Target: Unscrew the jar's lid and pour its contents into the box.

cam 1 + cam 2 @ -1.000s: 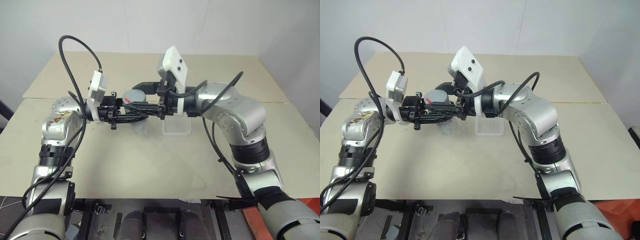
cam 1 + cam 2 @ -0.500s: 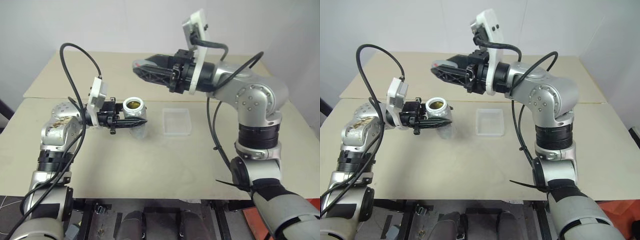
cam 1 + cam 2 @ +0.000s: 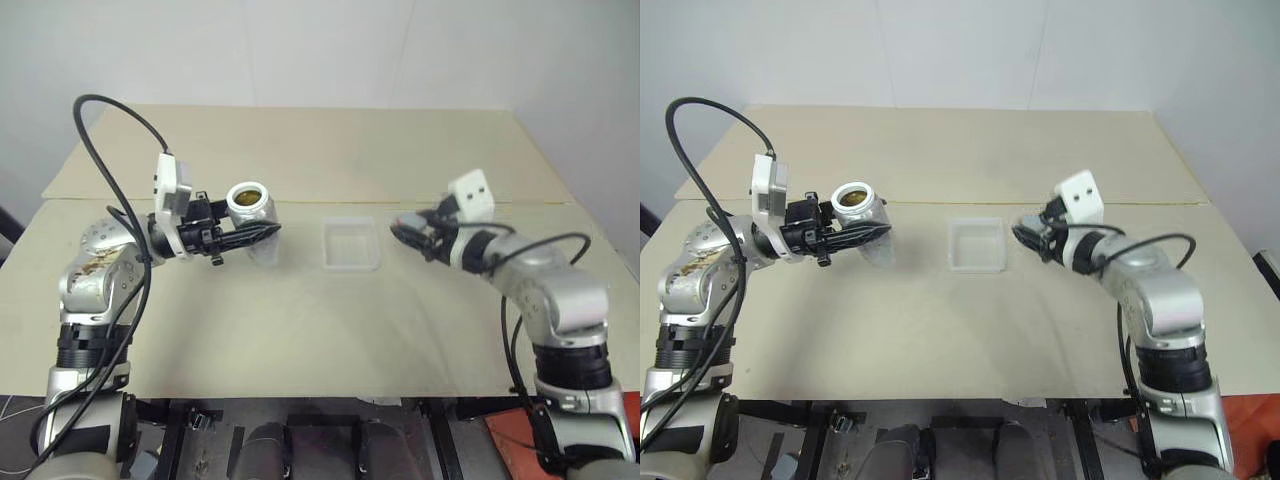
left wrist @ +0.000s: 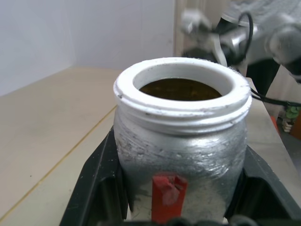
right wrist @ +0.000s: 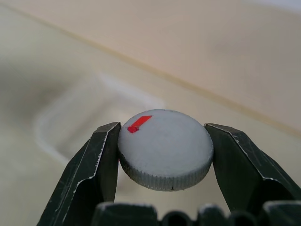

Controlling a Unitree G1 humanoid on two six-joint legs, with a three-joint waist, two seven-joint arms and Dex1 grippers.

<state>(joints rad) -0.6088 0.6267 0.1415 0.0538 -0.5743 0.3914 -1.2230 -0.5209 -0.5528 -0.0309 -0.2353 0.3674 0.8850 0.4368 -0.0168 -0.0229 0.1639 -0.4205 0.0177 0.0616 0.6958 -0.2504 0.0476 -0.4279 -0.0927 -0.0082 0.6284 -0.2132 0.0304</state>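
Observation:
The jar (image 3: 250, 205) stands upright and open in the air left of the box, with my left gripper (image 3: 268, 232) shut on its body. In the left wrist view the jar's white threaded rim (image 4: 181, 106) rings the brown contents (image 4: 181, 89), and a red mark sits on its side between the black fingers (image 4: 96, 188). My right gripper (image 3: 405, 232) hangs low just right of the box (image 3: 351, 245), shut on the lid (image 5: 164, 148), a round grey cap with a red mark. The clear box lies on the table between both grippers.
The beige table (image 3: 300, 330) has a seam line (image 3: 330, 203) running across it behind the box. A white wall stands behind the far edge. Black cables loop off both arms (image 3: 110, 120).
The right gripper took the lid off the jar, rose, then swung down and to the right of the box. The left gripper still holds the jar, now open-mouthed.

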